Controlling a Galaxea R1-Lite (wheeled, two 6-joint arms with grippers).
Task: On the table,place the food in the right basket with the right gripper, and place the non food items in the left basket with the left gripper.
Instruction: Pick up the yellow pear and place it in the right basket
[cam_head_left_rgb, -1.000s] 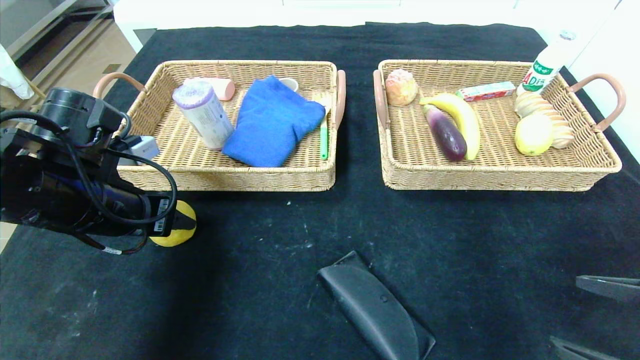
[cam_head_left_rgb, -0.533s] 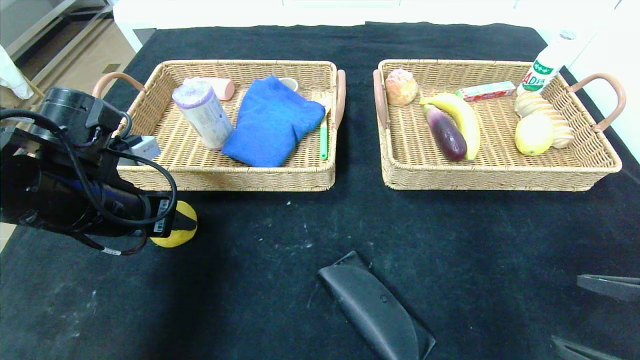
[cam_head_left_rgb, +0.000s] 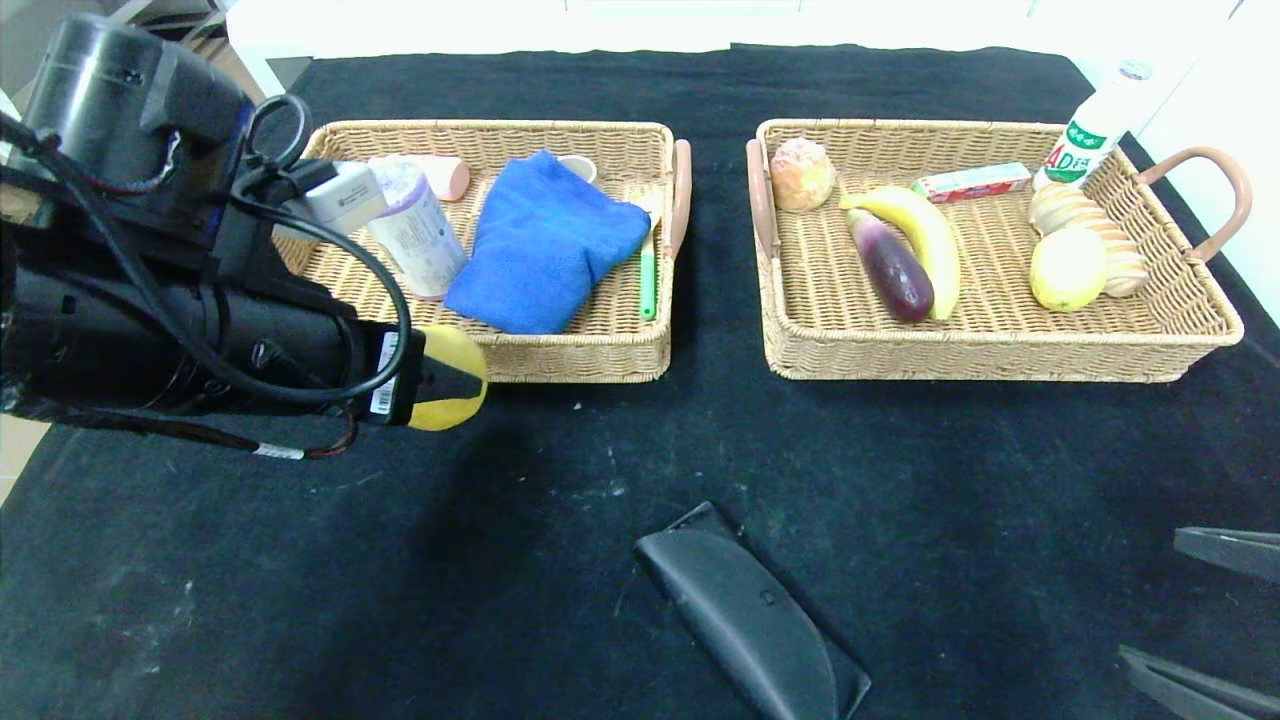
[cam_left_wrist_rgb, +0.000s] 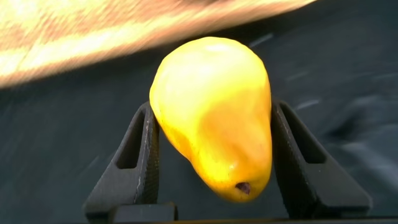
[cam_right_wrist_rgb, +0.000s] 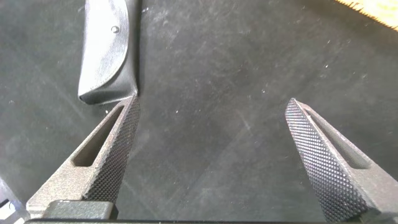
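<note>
Since a moment ago my left gripper (cam_head_left_rgb: 440, 380) has lifted the yellow pear (cam_left_wrist_rgb: 214, 115) off the table, pinching it between both fingers, just in front of the left basket (cam_head_left_rgb: 560, 355). Farther right sits the right basket (cam_head_left_rgb: 1000, 345); my right gripper (cam_right_wrist_rgb: 211, 155) hangs spread wide over the black table (cam_head_left_rgb: 950, 480).

This looks like a robot test room, not a home. A worktop (cam_head_left_rgb: 620, 440) wears a plain black cloth. Two wicker baskets (cam_head_left_rgb: 560, 350) (cam_head_left_rgb: 1000, 350) sit side by side. White walls and a pale floor (cam_head_left_rgb: 170, 120) are behind.
</note>
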